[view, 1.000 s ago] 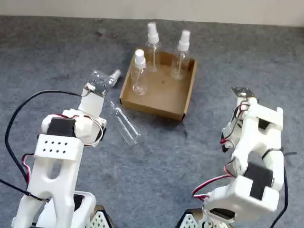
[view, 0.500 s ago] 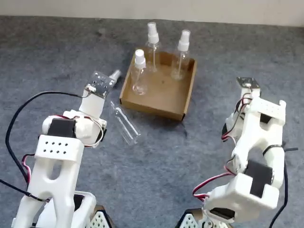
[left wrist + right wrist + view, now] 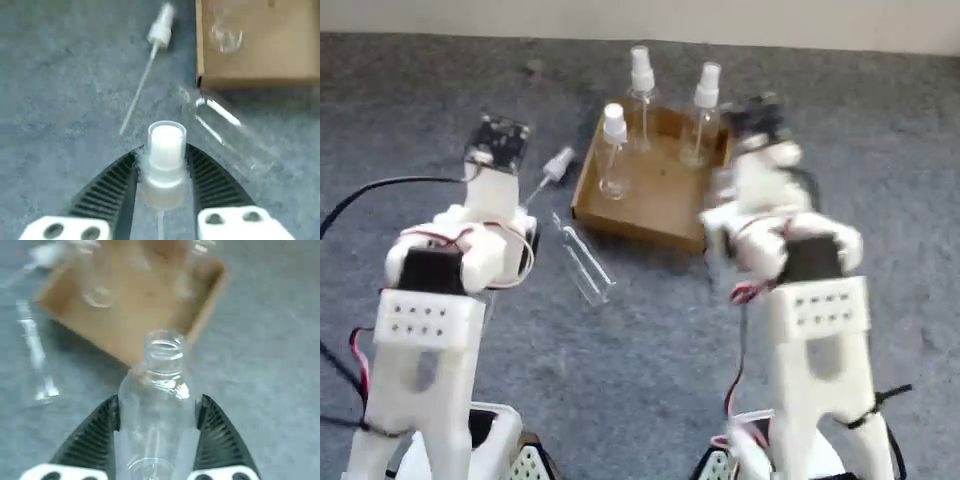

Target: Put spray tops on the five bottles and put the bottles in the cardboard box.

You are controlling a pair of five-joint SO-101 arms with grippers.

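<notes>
left wrist view: the left gripper (image 3: 164, 156) pinches a white spray top (image 3: 166, 142) above the grey carpet (image 3: 60, 90). a loose spray top (image 3: 160, 31) lies beside the cardboard box (image 3: 260, 55) wall. a lying bottle (image 3: 225, 125) rests just off the box's corner. the right gripper (image 3: 160, 402) clamps an open-necked bottle (image 3: 162, 365), short of the box's near edge. three capped bottles (image 3: 613, 150) stand along the box's far and left walls, with bare cardboard floor toward its near wall.
</notes>
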